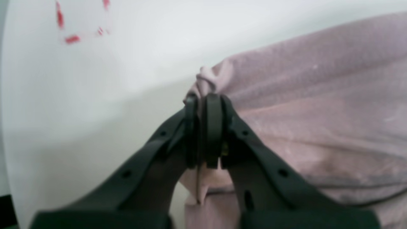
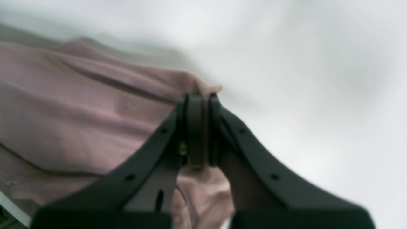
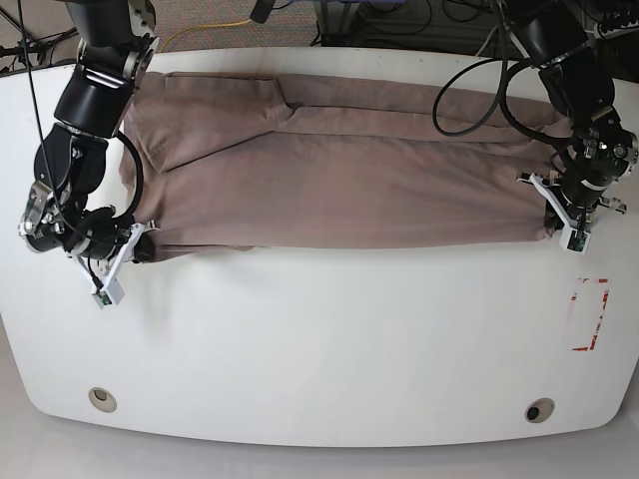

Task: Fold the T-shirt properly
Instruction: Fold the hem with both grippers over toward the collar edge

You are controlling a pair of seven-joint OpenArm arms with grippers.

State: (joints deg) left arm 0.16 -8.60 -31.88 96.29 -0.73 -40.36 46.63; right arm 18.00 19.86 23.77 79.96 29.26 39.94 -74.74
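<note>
The mauve-brown T-shirt (image 3: 339, 165) lies stretched across the far half of the white table (image 3: 319, 339), folded lengthwise into a long band. My left gripper (image 1: 202, 95) is shut on a bunched corner of the shirt (image 1: 318, 121); in the base view it (image 3: 551, 222) holds the band's right end. My right gripper (image 2: 198, 95) is shut on the shirt's other corner (image 2: 79, 111); in the base view it (image 3: 140, 239) holds the band's left end. The fabric is pulled taut between them, with its near edge running straight.
Red tape marks (image 3: 589, 314) lie on the table near the right edge, also in the left wrist view (image 1: 71, 38). Two round holes (image 3: 100, 397) (image 3: 539, 410) sit near the table's front edge. Cables (image 3: 469, 95) hang by the arm on the right.
</note>
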